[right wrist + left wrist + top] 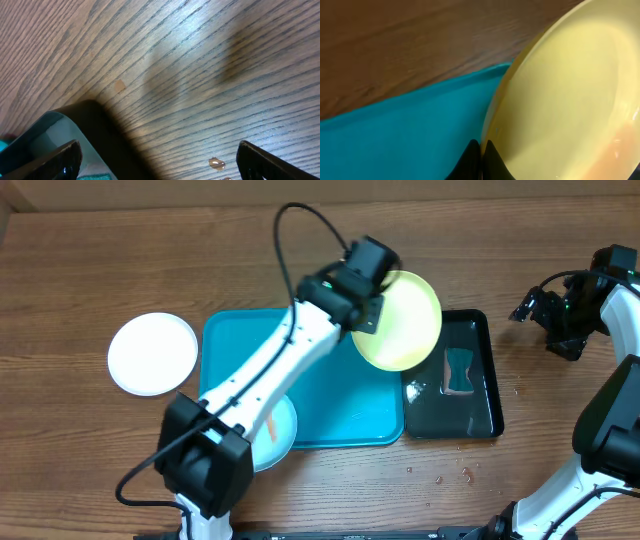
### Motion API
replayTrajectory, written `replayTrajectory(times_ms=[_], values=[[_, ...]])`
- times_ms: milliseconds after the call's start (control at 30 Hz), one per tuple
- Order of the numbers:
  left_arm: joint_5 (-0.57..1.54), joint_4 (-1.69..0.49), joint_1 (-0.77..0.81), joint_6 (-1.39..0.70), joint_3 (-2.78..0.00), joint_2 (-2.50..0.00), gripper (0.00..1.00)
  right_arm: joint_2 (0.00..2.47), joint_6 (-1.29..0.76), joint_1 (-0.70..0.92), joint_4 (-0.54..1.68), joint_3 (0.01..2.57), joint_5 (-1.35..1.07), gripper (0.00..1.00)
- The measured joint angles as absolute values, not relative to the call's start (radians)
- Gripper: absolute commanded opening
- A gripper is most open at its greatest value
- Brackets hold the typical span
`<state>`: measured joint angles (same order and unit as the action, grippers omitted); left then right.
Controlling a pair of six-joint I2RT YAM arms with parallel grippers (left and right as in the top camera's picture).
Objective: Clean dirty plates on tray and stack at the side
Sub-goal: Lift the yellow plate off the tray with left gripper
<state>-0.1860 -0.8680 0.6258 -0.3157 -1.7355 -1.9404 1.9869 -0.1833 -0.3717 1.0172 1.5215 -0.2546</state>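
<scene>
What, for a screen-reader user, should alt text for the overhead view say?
The left gripper, shut on the yellow-green plate, holds it over the far right corner of the turquoise tray, beside the black tray. A white plate lies left of the turquoise tray; a light blue plate at its near edge.

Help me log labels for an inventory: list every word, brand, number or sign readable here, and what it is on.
None. The pale yellow-green round plastic plate, the large turquoise rectangular plastic tray, the glossy black tray, the white round plastic plate and the wooden table bear no readable text in any view.
</scene>
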Motion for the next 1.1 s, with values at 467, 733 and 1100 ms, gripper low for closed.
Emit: replayTrajectory(times_ms=[467, 733, 1100], values=[[-0.904, -0.799, 1.001, -0.224, -1.798, -1.940, 0.04, 1.987, -0.183, -0.371, 1.017, 1.522, -0.255, 1.00], [-1.161, -0.660, 1.092, -0.131, -1.803, -1.940, 0.04, 1.987, -0.183, -0.372, 1.018, 1.522, -0.255, 1.00], [-1.093, -0.728, 1.085, -0.150, -1.804, -1.940, 0.04, 1.987, -0.183, -0.372, 1.017, 1.522, -0.255, 1.00]])
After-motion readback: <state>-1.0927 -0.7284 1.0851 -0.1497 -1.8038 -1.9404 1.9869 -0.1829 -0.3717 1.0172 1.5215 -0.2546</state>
